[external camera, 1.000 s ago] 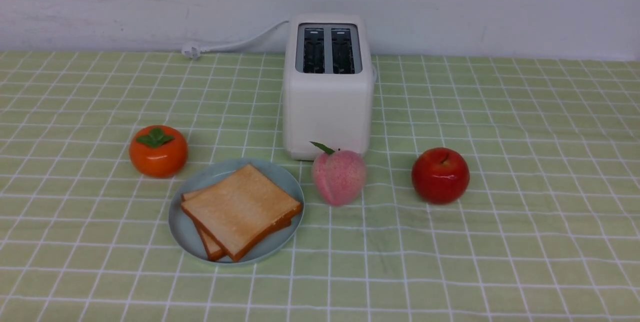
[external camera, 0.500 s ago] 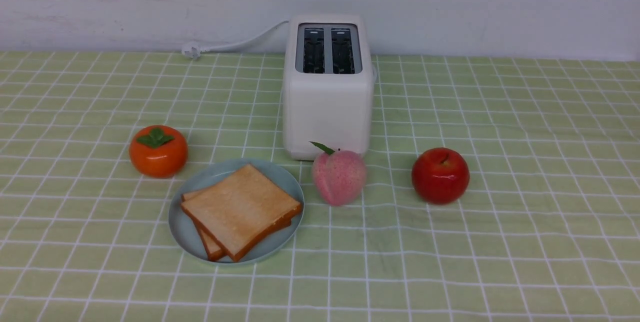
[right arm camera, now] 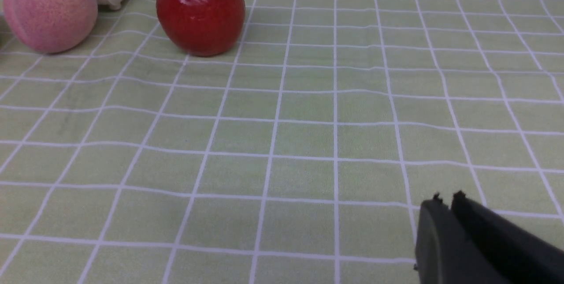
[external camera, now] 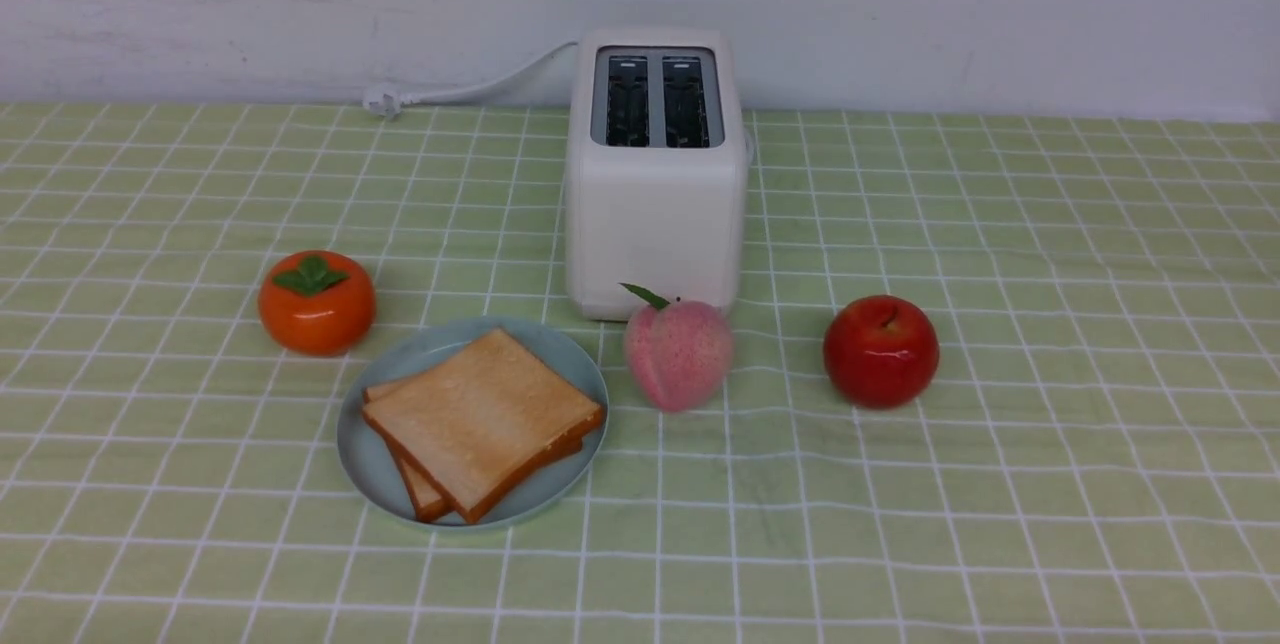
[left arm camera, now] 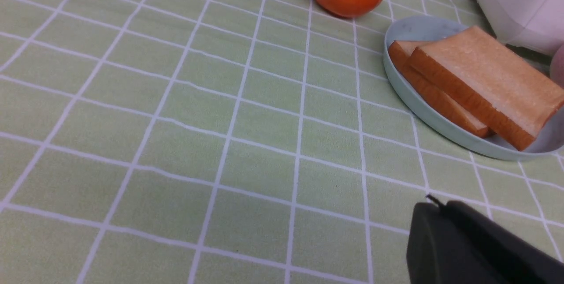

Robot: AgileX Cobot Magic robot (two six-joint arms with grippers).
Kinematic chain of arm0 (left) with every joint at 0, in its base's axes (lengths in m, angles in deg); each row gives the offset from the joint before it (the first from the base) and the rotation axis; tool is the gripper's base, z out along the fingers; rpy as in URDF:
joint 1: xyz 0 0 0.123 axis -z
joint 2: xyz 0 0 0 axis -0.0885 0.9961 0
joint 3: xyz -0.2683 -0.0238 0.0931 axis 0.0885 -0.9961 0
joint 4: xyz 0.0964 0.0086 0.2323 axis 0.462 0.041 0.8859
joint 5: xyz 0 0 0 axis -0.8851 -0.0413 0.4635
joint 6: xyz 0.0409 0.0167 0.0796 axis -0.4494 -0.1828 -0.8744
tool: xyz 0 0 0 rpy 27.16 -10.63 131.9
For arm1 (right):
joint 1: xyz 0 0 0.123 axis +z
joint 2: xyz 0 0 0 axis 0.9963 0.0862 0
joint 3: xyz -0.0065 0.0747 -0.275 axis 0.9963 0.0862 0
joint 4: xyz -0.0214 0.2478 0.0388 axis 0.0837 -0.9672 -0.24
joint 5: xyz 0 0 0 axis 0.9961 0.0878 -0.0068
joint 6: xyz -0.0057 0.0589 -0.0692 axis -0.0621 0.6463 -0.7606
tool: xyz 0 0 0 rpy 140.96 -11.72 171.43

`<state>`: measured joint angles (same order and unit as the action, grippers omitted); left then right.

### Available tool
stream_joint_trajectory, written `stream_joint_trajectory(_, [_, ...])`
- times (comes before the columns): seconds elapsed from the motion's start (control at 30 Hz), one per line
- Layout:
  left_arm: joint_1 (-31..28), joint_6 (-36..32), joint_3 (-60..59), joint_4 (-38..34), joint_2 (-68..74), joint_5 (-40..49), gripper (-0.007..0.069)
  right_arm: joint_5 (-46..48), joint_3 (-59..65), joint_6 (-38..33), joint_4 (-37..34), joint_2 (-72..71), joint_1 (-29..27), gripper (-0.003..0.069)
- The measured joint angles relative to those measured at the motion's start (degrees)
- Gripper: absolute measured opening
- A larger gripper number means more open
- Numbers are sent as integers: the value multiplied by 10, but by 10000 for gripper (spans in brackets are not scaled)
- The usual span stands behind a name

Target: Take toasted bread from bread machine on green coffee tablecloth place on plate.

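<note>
Both slices of toasted bread lie stacked on the plate, near-left of the bread machine on the green coffee tablecloth. The left gripper and right gripper have fingers pressed together, holding nothing, above bare cloth.

left of a pink peach with a green leaf, well apart, an orange persimmon with a green top; right of that peach, near but not touching, a shiny red apple; behind all, a white wall.
</note>
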<state>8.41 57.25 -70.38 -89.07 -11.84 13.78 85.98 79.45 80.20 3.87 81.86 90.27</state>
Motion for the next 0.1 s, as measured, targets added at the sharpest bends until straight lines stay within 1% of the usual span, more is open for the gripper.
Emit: stream_joint_trajectory(0.1, [0, 0, 0, 0, 0, 0, -8, 0, 0, 0, 0, 0, 0, 39])
